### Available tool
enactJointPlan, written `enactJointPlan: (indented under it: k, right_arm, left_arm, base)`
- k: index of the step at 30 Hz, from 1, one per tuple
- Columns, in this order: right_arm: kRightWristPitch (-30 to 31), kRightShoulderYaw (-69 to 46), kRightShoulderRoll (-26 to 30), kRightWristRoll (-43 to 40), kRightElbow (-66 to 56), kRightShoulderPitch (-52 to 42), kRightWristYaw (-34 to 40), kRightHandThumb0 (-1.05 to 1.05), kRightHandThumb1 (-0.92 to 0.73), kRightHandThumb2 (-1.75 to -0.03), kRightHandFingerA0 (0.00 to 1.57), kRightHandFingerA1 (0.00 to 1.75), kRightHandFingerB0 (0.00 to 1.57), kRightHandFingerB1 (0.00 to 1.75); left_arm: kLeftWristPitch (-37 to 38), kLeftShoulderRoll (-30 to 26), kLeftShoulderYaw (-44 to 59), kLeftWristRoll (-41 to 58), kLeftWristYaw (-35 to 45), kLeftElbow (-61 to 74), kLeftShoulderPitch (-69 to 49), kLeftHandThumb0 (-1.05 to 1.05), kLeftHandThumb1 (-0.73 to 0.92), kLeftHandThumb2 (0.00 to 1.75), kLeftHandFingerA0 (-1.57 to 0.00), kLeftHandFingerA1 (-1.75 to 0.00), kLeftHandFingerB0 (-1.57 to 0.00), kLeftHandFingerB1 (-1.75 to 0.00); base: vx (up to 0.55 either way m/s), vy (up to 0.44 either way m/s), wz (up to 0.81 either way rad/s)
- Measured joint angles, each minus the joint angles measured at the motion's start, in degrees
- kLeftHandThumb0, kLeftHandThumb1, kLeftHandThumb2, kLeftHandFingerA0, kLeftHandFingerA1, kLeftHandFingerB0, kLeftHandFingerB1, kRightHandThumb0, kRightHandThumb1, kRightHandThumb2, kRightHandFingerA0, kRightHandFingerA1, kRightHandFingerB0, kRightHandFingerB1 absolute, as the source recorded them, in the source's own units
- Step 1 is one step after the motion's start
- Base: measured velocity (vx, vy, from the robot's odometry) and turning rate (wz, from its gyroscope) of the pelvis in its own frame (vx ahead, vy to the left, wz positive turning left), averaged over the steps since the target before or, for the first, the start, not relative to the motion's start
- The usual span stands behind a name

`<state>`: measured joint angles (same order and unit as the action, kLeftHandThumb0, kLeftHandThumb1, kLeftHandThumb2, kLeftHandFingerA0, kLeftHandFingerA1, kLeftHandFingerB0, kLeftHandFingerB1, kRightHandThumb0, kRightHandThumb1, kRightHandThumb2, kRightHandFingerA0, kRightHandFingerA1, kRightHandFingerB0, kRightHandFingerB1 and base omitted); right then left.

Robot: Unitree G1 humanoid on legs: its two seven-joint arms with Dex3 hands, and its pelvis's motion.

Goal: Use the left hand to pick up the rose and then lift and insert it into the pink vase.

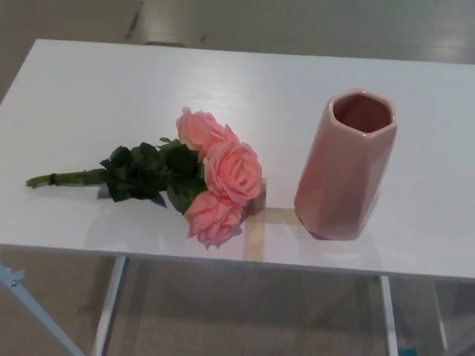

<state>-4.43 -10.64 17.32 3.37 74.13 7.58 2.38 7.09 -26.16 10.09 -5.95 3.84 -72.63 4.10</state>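
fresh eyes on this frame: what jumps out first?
The bunch of three salmon-pink roses with dark green leaves lies on its side in the middle of the white table, its green stem pointing toward the robot's left. To its right the glossy pink faceted vase stands upright and apart from the blooms, mouth open. A strip of tan tape on the tabletop runs between them near the front edge; neither robot hand shows.

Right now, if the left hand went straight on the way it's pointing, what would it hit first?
Cannot say: neither hand shows in the head view, so its heading is unknown. On the white table the rose lies flat, stem end toward the robot's left, and the pink vase stands upright to its right.
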Motion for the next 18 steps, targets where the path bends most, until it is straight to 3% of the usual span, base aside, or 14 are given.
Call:
enactJointPlan:
  k: [1,2,5,6,10,11,13,14,17,18]
  right_arm:
    - [-0.1,0.0,0.0,0.0,0.0,0.0,0.0,-0.3,-0.67,-0.59,0.71,0.51,0.58,0.44]
    - [-0.2,-0.1,0.0,0.0,0.1,0.0,0.0,-0.3,-0.67,-0.59,0.71,0.51,0.58,0.44]
    - [-0.3,-0.1,0.0,0.0,0.3,-0.1,0.1,-0.3,-0.67,-0.59,0.71,0.51,0.58,0.44]
    - [-0.3,-0.1,0.0,0.0,0.3,-0.1,0.1,-0.31,-0.67,-0.59,0.71,0.51,0.58,0.44]
    - [-0.4,0.0,0.0,0.0,0.4,-0.1,0.1,-0.31,-0.67,-0.59,0.71,0.51,0.58,0.44]
    - [-0.4,0.0,0.0,0.0,0.4,-0.1,0.1,-0.31,-0.67,-0.59,0.71,0.51,0.58,0.44]
    - [-0.5,0.0,0.0,0.1,0.5,0.0,0.2,-0.31,-0.67,-0.59,0.71,0.51,0.58,0.44]
    - [-0.5,0.1,0.0,0.1,0.5,0.0,0.2,-0.31,-0.67,-0.59,0.71,0.51,0.58,0.44]
    - [-0.6,0.2,0.0,0.1,0.4,0.2,0.2,-0.31,-0.67,-0.59,0.71,0.51,0.58,0.44]
    - [-0.6,0.3,0.0,0.2,0.4,0.2,0.2,-0.31,-0.67,-0.59,0.7,0.5,0.58,0.44]
  left_arm:
    - [0.1,0.0,-0.1,0.0,0.0,-0.1,0.0,-0.34,0.59,0.58,-0.51,-0.38,-0.36,-0.33]
    - [0.2,0.0,-0.3,0.0,0.0,-0.3,-0.1,-0.46,0.46,0.67,-0.31,-0.41,-0.23,-0.37]
    - [0.8,-0.1,-0.5,0.0,0.2,-0.4,-0.2,-0.46,0.46,0.67,-0.31,-0.41,-0.23,-0.37]
    - [1.1,-0.1,-0.6,0.0,0.4,-0.4,-0.2,-0.52,0.42,0.64,-0.18,-0.36,-0.11,-0.33]
    - [2.7,-0.1,-0.4,0.4,1.4,0.1,-0.3,-0.52,0.42,0.64,-0.18,-0.36,-0.11,-0.33]
    - [3.1,-0.1,-0.3,0.5,1.7,0.1,-0.2,-0.61,0.38,0.71,-0.11,-0.38,-0.05,-0.17]
    - [4.4,-0.1,-0.3,0.7,2.5,1.5,-0.7,-0.55,0.35,0.76,-0.02,-0.34,-0.02,-0.21]
    - [5.1,-0.1,-0.3,0.8,3.0,2.4,-0.9,-0.58,0.34,0.77,0.0,-0.18,0.0,-0.19]
    - [7.5,-0.1,-0.3,1.5,5.6,8.3,-3.3,-0.59,0.34,0.78,0.0,-0.17,0.0,-0.18]
    - [8.0,-0.1,-0.3,1.9,6.3,11.2,-4.7,-0.71,0.44,0.56,-0.01,-0.25,-0.01,-0.24]
  base:
    - [0.0,0.0,0.0]
    - [0.0,0.0,0.0]
    - [0.0,0.0,0.0]
    - [0.0,0.0,0.0]
    - [0.0,0.0,0.0]
    - [0.0,0.0,0.0]
    - [0.0,0.0,0.0]
    - [0.0,0.0,0.0]
    - [0.0,0.0,0.0]
    - [0.0,0.0,0.0]
